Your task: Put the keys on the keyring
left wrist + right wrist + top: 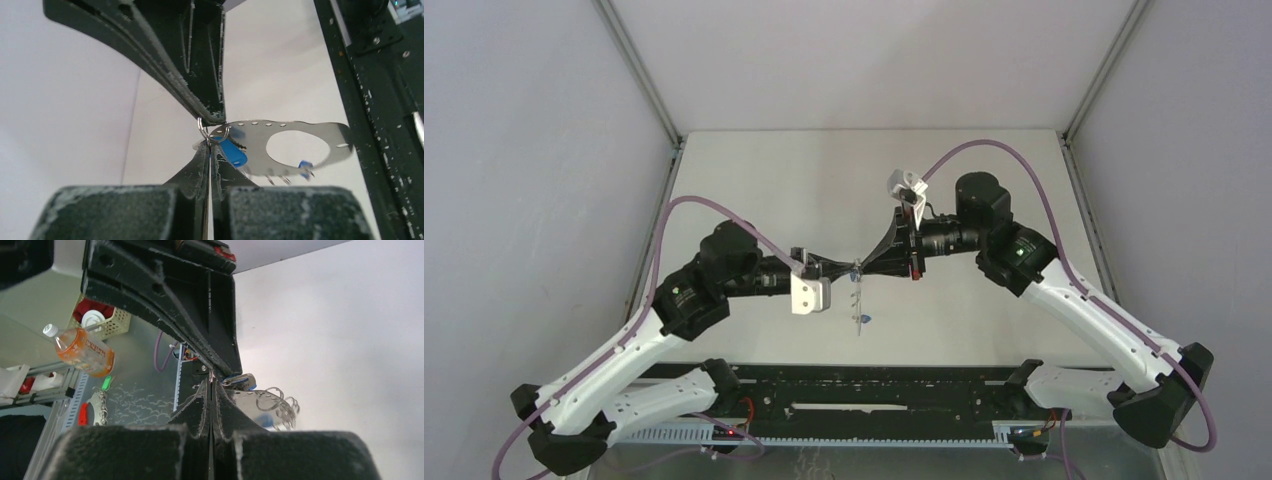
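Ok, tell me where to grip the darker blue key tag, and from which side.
I'd pinch the darker blue tag across its width near its free end, coming from that end: the left tool and right tool crowd its attached end against the keyring.

left gripper (848,268) and right gripper (862,267) meet tip to tip above middle of table (754,180), left one on left. keyring (857,300) hangs just below tips, toward near edge, pinched at rim by both. one key (234,152) at keyring rim beside tips, other key (305,167) at opposite rim. bottle (82,351) just beside basket (107,320), well apart from grippers.
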You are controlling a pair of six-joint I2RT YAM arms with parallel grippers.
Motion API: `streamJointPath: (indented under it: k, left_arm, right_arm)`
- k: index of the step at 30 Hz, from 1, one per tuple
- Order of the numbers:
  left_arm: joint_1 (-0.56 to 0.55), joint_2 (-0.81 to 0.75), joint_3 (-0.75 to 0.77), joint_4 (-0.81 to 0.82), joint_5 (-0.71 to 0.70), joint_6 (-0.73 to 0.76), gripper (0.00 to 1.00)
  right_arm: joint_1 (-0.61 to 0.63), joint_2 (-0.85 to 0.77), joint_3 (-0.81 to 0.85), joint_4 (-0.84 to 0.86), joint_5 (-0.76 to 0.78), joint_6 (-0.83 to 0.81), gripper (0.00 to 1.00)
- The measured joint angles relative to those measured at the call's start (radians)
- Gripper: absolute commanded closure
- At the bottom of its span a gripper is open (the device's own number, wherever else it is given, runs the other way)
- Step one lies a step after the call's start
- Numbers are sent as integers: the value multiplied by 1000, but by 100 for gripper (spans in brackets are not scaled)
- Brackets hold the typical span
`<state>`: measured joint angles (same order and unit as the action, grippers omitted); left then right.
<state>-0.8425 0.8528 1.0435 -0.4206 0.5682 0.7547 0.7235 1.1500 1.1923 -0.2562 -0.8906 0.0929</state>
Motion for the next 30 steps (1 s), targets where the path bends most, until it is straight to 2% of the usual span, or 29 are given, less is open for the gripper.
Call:
streamJointPath:
  k: [8,13,15,19,21,24,30]
  left_arm:
    - [-71,-33,-65,41,-118,130,99]
    - [-93,-43,-92,97,-178,185,94]
    - [-106,-49,-108,115,-203,210,88]
    - [-119,-53,-122,118,-225,240,66]
    - [-121,-58,-122,120,-226,233,60]
    - [-121,-65,-120,119,-228,175,57]
    - [-112,-65,-95,126,-225,-20,59]
  right_arm:
    - [3,-53,-87,117,71,96,100]
    - [0,-76,-115,192,112,133,100]
    - [-3,-85,-135,217,127,146,100]
    - [-5,-100,-174,265,154,169,100]
    - [-9,-107,-190,292,166,177,100]
    - [-17,-130,-231,345,177,186,100]
    - [-35,-168,-322,500,136,232,100]
